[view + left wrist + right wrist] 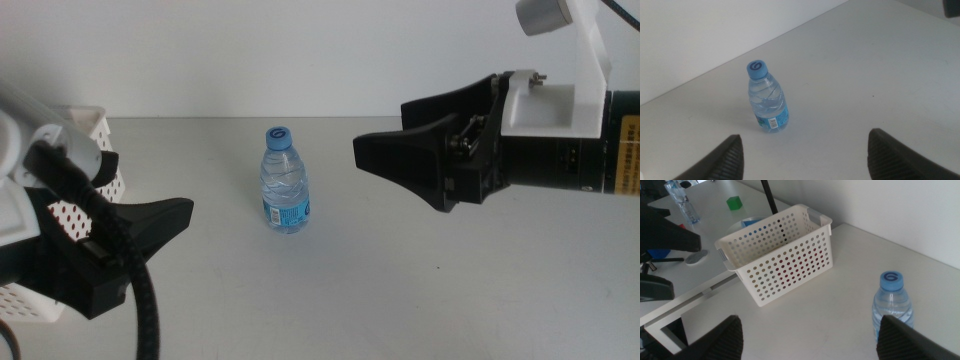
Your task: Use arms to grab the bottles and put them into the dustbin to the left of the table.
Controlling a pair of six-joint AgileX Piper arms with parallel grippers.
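A clear water bottle (285,185) with a blue cap and blue label stands upright in the middle of the table (450,290). It also appears in the left wrist view (767,100) and in the right wrist view (892,305). My left gripper (150,255) hovers left of the bottle, in front of the dustbin, jaws wide open (805,152) and empty. My right gripper (380,125) hangs to the bottle's right, above the table, also open (815,340) and empty. The white perforated dustbin (780,255) sits at the table's left end (85,125); something red shows through its holes.
A white wall runs behind the table. Past the dustbin, the right wrist view shows another table with a green cube (733,202) and a second clear bottle (682,202). The left arm's ribbed black cable (145,300) loops near the front edge.
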